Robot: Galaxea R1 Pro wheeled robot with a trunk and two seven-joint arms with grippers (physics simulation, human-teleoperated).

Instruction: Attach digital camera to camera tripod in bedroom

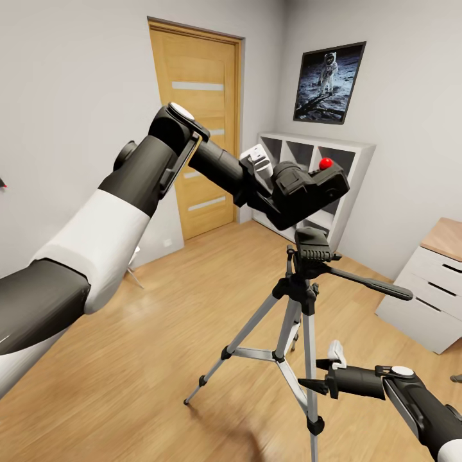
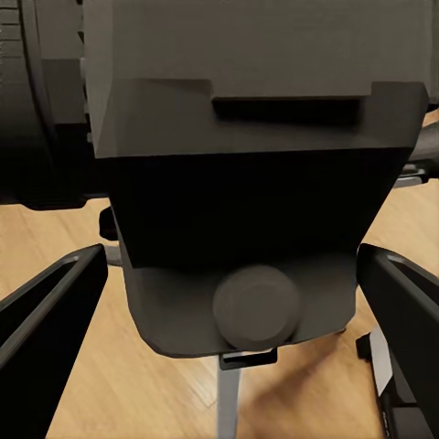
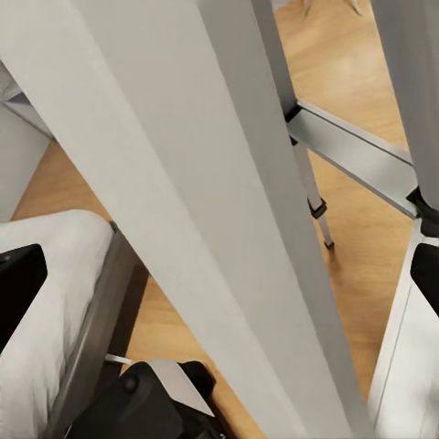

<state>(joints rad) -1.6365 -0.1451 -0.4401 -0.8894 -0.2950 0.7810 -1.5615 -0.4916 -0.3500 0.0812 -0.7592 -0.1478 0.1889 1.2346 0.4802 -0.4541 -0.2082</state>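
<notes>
The black digital camera [image 1: 312,187] with its red button is held tilted in the air, my left gripper [image 1: 268,181] shut on it from the left. It hangs just above the black head of the camera tripod [image 1: 314,248], whose pan handle points right. In the left wrist view the camera body [image 2: 240,183] sits between my fingers [image 2: 44,347], with a silver tripod part below it. My right gripper [image 1: 323,369] is low beside a silver tripod leg [image 3: 210,183] and open, the leg passing between its fingers [image 3: 18,285].
A wooden door [image 1: 199,128] stands behind the left arm. A white cube shelf [image 1: 350,154] and an astronaut poster [image 1: 328,80] are at the far wall. A white drawer unit [image 1: 431,289] stands at right. The tripod's legs spread over the wood floor [image 1: 160,333].
</notes>
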